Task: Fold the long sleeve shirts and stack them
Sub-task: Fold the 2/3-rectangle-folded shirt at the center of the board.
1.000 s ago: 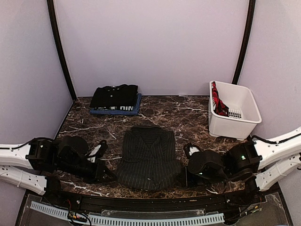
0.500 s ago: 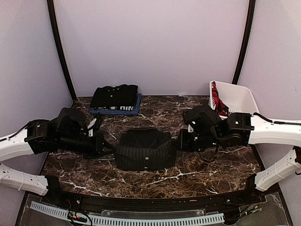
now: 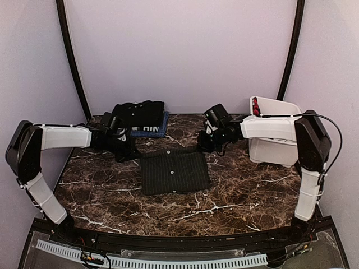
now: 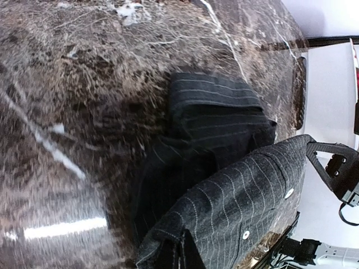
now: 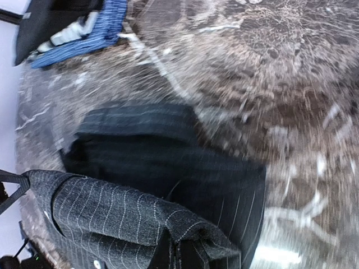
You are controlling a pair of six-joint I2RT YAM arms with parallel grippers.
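Note:
The black pinstriped shirt [image 3: 174,171] lies folded in a rectangle at the table's middle, three pale buttons showing on top. My left gripper [image 3: 130,152] is shut on its far left corner and my right gripper [image 3: 203,144] is shut on its far right corner. In the left wrist view the pinstriped cloth [image 4: 235,196] is pinched between the fingers at the bottom edge. The right wrist view shows the same pinstriped cloth [image 5: 112,213]. A black shirt [image 3: 137,114] with white lettering lies folded on a blue shirt at the back left.
A white plastic basket [image 3: 283,143] stands at the back right, behind my right arm, with a red and black cloth [image 3: 257,106] in it. The marble table [image 3: 241,190] has walls on three sides.
Both grippers took hold of the pinstriped shirt's near edge, lifted it and carried it away to the far edge, folding the shirt in half. Both arms now reach far out.

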